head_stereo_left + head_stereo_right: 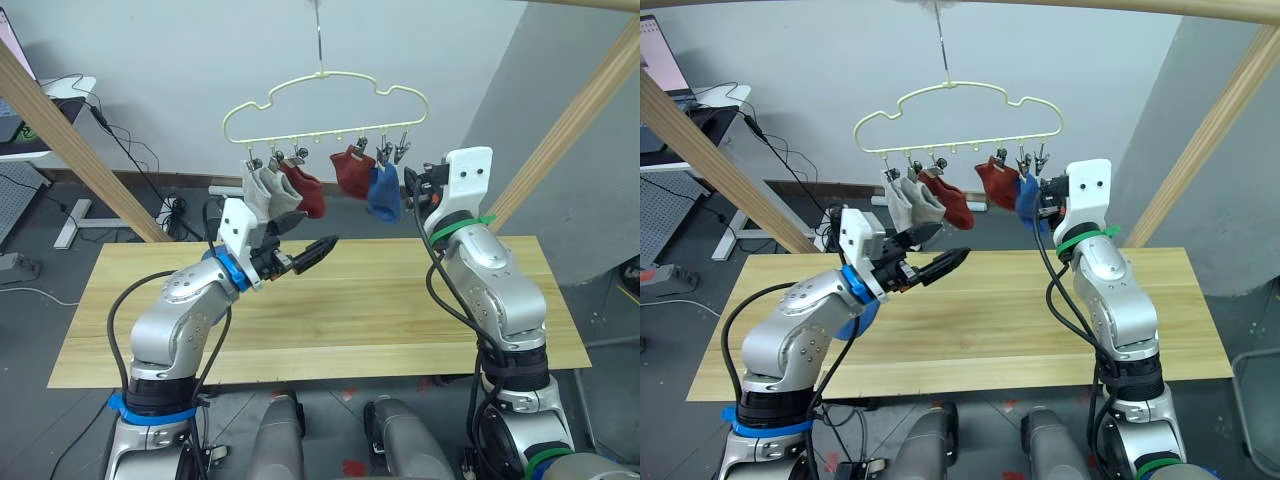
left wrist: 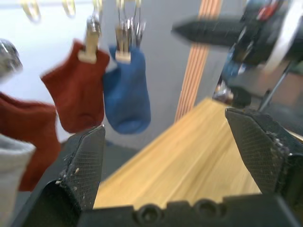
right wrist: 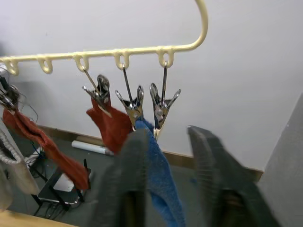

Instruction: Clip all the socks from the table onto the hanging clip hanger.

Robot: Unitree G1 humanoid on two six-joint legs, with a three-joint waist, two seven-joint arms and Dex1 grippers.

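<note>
The thin pale-yellow wire clip hanger [image 1: 325,105] with its cloud-shaped outline hangs by its top hook above the far edge of the long light-wood plank surface [image 1: 390,320]. From the row of small grey metal clips [image 3: 161,106] along its lower bar hang soft knit ankle socks: two light grey socks [image 1: 266,193] at the robot's left end, a rust-red sock [image 1: 306,190] just beside them, a second rust-red sock [image 1: 352,171] further right, and a blue sock [image 1: 383,193] touching that one. In the right wrist view the blue fabric hangs from the second clip from the hanger's right end, with the last clip close against it; whether that last clip also holds fabric cannot be told.

The right gripper [image 3: 165,156] is raised to the hanger's right end, its two black fingers [image 3: 208,161] spread, one finger lying in front of the blue sock and the other off to its side; the jaws are released and grasp nothing. The left gripper [image 2: 175,156] is held above the surface, close beside the grey socks, pointing toward the right arm; its textured pads [image 2: 87,163] stand wide apart, empty.

Thick round wooden rails [image 1: 70,140] slant up on either side of the scene.
</note>
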